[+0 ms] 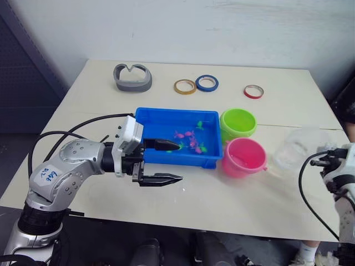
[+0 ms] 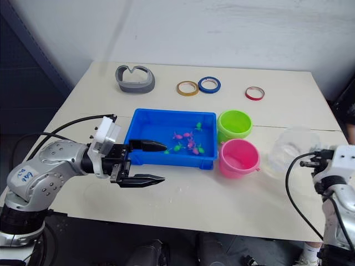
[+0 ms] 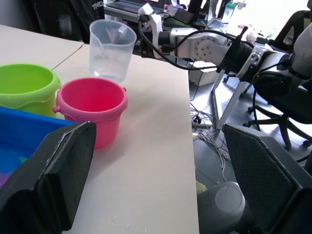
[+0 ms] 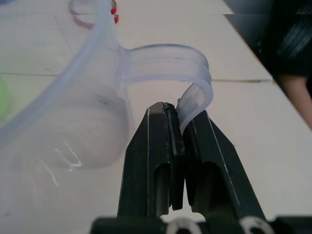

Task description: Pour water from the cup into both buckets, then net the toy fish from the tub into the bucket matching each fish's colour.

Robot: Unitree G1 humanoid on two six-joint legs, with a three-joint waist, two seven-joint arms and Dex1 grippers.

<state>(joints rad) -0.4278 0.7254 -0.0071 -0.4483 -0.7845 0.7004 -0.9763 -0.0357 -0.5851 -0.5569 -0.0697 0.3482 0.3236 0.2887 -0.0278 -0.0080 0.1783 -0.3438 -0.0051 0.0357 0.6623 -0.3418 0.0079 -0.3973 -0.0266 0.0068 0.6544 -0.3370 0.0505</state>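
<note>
right claw (image 4: 178, 122) pinching blurry cup (image 4: 73, 117) handle

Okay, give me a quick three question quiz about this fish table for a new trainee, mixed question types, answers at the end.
1. True or false: the right gripper is shut on the handle of the cup.
2. Which bucket stands nearer the cup? A) the green bucket B) the pink bucket C) neither, the cup sits inside the tub.
3. Fill in: the left gripper is ____, with one finger over the tub and the other over the table in front of it.

Key:
1. True; its fingers pinch the clear handle.
2. B.
3. Open.
</note>
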